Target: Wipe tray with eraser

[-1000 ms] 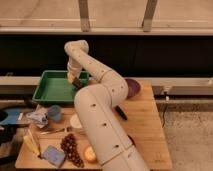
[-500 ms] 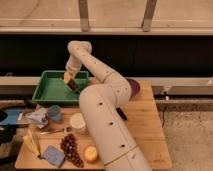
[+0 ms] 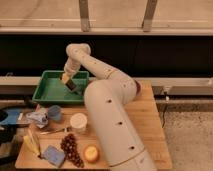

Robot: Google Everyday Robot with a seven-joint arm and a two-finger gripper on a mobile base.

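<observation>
The green tray (image 3: 50, 89) sits at the back left of the wooden table. My white arm reaches over it from the right. My gripper (image 3: 67, 80) hangs over the tray's right half, well above its floor. A small dark block, the eraser (image 3: 71, 85), sits at the gripper's tip, tilted down toward the tray floor. It looks held in the gripper.
On the wooden table (image 3: 150, 120) in front of the tray lie a blue cup (image 3: 54, 112), a white cup (image 3: 78, 121), crumpled cloth (image 3: 37, 117), a banana (image 3: 32, 143), grapes (image 3: 71, 148), a blue sponge (image 3: 53, 155) and an orange fruit (image 3: 91, 153). A dark red bowl (image 3: 137, 88) is behind my arm.
My gripper with the eraser has slid left and slightly forward across the tray's right half. The tray and the table items have not moved.
</observation>
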